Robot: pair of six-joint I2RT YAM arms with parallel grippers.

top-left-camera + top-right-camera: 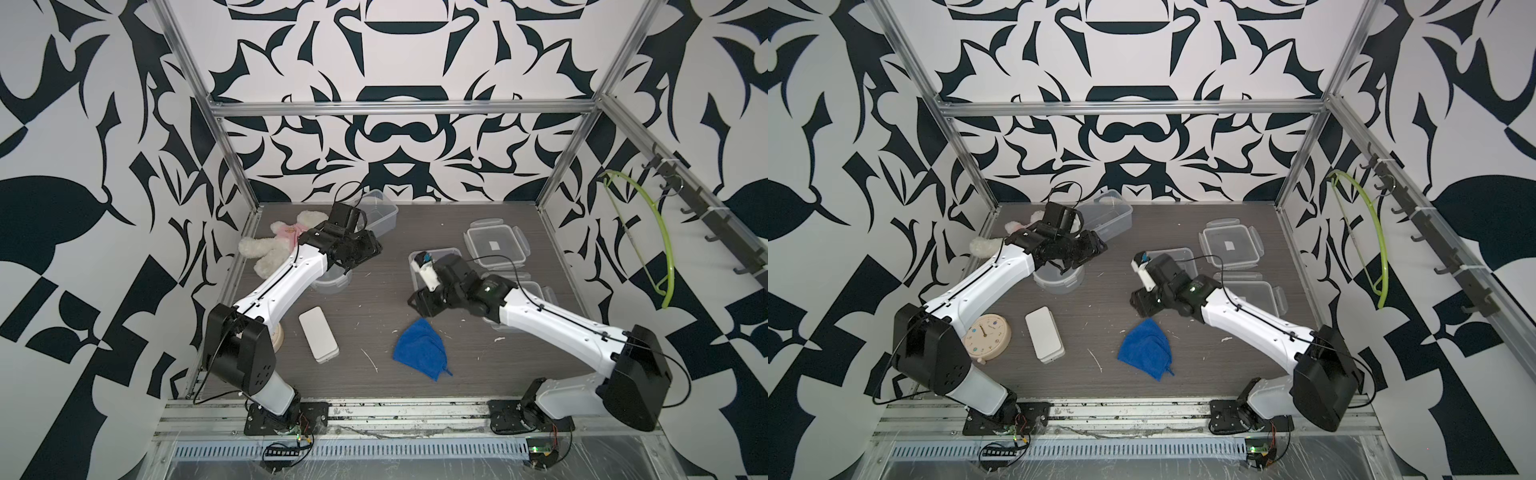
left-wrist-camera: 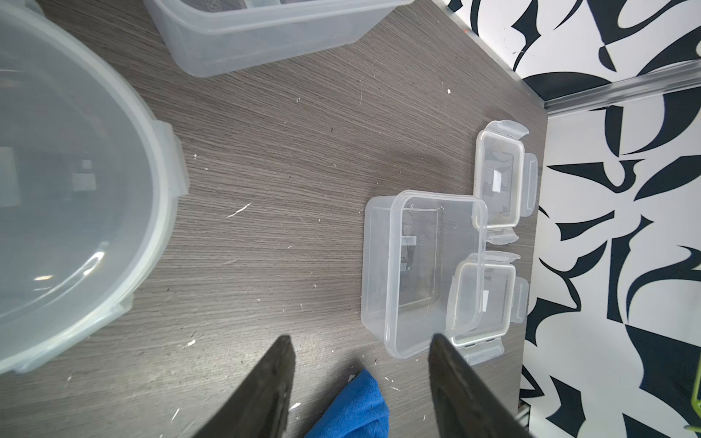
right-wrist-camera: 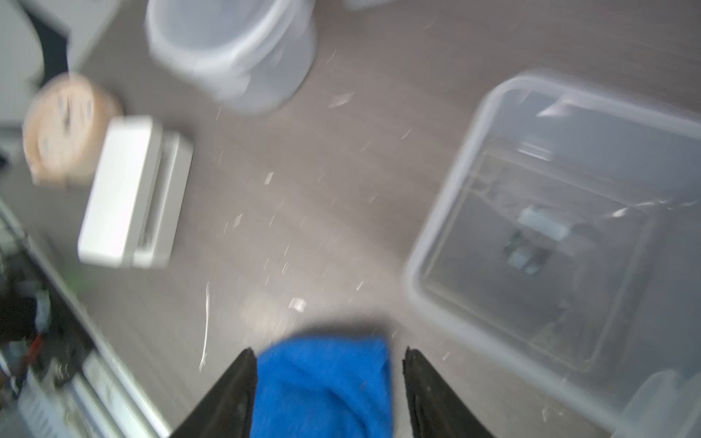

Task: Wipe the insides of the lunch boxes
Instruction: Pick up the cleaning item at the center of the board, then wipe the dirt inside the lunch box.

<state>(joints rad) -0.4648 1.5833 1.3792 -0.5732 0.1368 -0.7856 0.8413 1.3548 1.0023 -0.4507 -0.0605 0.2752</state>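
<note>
Three clear lunch boxes stand open on the table. The round one (image 1: 332, 284) sits under my left gripper (image 1: 347, 266), which hangs open above it with nothing between its fingers (image 2: 451, 364). One rectangular box (image 1: 376, 212) is at the back. The other rectangular box (image 1: 432, 262) is in the middle, partly hidden by my right wrist. Two loose lids (image 1: 496, 245) (image 2: 485, 303) lie beside it. A blue cloth (image 1: 422, 353) lies crumpled on the table. My right gripper (image 3: 329, 350) is well above the cloth's far tip, its jaws open and not yet around the fabric; the view is blurred.
A white flat case (image 1: 318, 340) and a beige clock (image 1: 988, 336) lie at front left. A stuffed toy (image 1: 274, 245) is at the back left by the left arm. A green hanger (image 1: 648, 241) hangs on the right wall. White flecks litter the table.
</note>
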